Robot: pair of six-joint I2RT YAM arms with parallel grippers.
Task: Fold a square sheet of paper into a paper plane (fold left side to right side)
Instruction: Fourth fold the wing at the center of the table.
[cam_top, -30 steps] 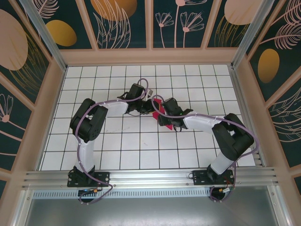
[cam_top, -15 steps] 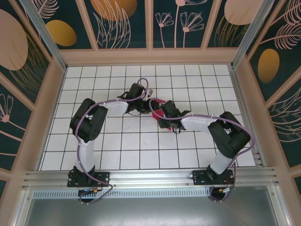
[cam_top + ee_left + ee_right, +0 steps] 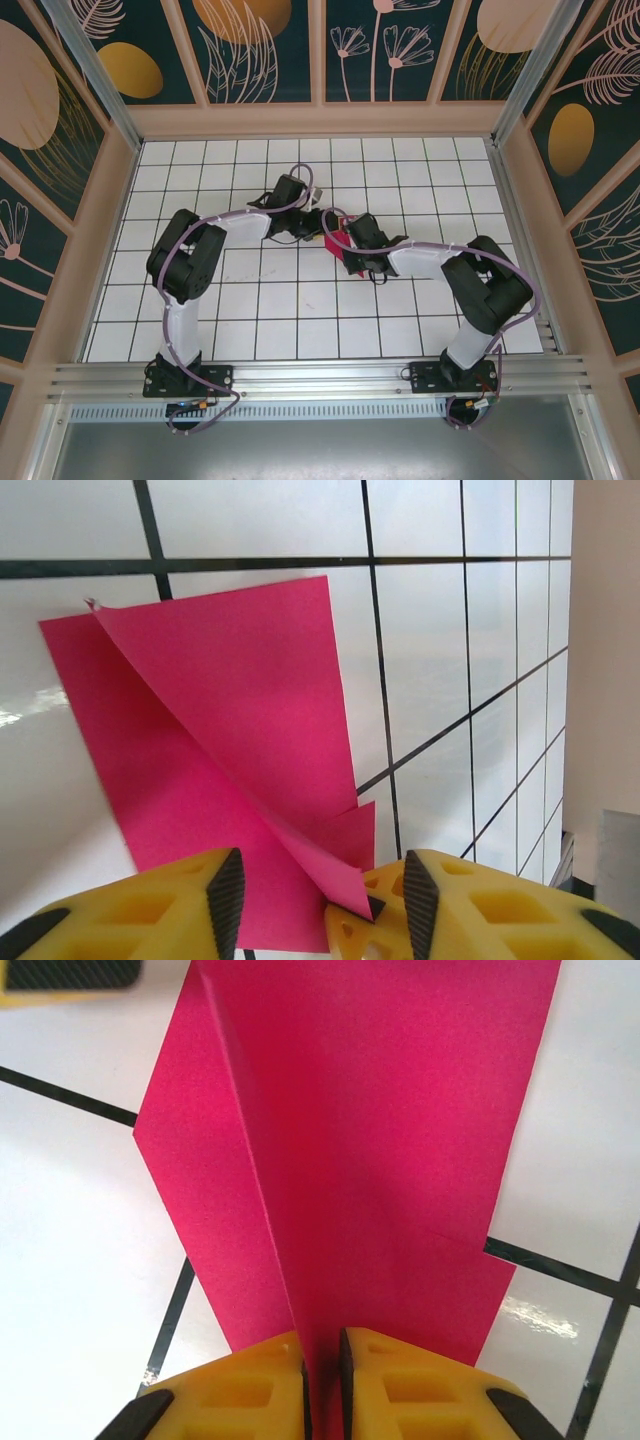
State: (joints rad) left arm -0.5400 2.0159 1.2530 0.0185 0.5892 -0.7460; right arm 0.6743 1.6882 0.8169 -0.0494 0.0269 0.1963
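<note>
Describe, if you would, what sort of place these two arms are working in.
Probably a purpose-built robot test cell rather than a home: a white grid-tiled table, enclosed by wall panels printed with leaves and flowers, with an aluminium rail along its near edge.

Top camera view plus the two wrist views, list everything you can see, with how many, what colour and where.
sheet of paper: one, magenta-pink, partly folded, mid-table between the two hands
table: one, white tiles with black grid lines, under everything
wall panels: several, dark teal with floral prints, around the table
rail: one, silver metal, near edge, bearing the arm bases
arms: two, black and white, reaching to mid-table
left hand: one, yellow fingers, open around a paper flap corner
right hand: one, yellow fingers, shut on the paper's raised fold
</note>
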